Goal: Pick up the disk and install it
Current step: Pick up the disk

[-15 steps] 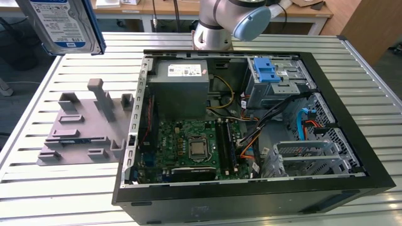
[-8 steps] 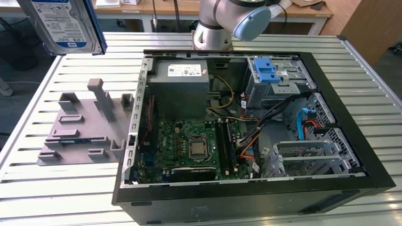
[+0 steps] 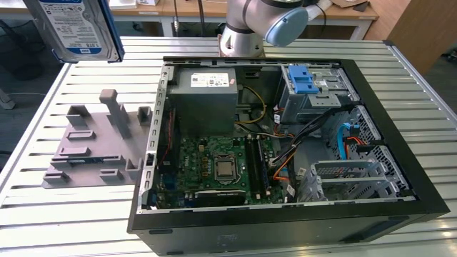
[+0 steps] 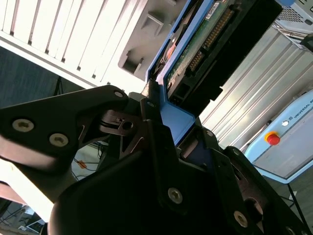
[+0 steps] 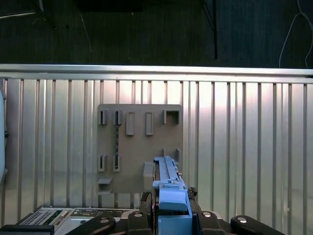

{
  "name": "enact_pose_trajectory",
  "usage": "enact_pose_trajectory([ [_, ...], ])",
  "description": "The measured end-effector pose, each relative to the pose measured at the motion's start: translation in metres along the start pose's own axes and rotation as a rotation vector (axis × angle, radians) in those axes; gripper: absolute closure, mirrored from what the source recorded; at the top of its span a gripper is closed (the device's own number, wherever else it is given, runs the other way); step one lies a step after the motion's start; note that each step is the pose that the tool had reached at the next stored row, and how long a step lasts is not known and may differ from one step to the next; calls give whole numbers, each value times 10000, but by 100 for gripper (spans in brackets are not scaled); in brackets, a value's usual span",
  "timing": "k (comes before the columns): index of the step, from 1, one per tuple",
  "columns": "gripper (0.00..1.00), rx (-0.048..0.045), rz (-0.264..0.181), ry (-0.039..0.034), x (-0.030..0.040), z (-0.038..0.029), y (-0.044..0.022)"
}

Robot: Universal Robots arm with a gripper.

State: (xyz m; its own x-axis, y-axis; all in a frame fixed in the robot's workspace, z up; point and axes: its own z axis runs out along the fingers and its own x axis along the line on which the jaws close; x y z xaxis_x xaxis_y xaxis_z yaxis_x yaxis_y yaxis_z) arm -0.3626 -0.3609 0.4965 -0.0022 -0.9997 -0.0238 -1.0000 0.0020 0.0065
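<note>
The gripper (image 4: 173, 115) is clamped on the disk (image 4: 210, 39), its black fingers (image 4: 154, 132) pinching the blue bracket (image 4: 182, 121) from both sides. The second wrist view shows the disk's underside: a green circuit board and a row of connector pins. In the first wrist view the disk (image 5: 168, 183) appears edge-on between the fingertips, in the air above one edge of a grey fixture (image 5: 139, 142). In the exterior view the disk (image 3: 75, 27) hangs at the upper left, showing a blue-and-white label with a barcode. It is clear of the table (image 3: 64, 225) and well apart from the case (image 3: 286, 230).

The table is slatted aluminium. The fixture (image 3: 96, 144) lies on it, just beside the open black case, on the exterior view's left. Inside the case are a grey power supply (image 3: 207, 101) with a white sticker, a green board (image 3: 221, 166) and a grey cage (image 3: 314, 91) with a blue latch. The arm (image 3: 246, 32) stands behind the case, with wooden desks (image 3: 192, 8) beyond. The second wrist view shows a red button (image 4: 272, 138) on a pale box. The first wrist view shows dark floor (image 5: 146, 29) past the table's edge.
</note>
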Motion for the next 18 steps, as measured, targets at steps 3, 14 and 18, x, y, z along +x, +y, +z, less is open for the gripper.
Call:
enact_pose_trajectory([
  [3, 64, -1, 0, 0, 0, -1, -12],
  [14, 64, 0, 0, 0, 0, 0, -52],
  [18, 64, 0, 0, 0, 0, -1, -66],
])
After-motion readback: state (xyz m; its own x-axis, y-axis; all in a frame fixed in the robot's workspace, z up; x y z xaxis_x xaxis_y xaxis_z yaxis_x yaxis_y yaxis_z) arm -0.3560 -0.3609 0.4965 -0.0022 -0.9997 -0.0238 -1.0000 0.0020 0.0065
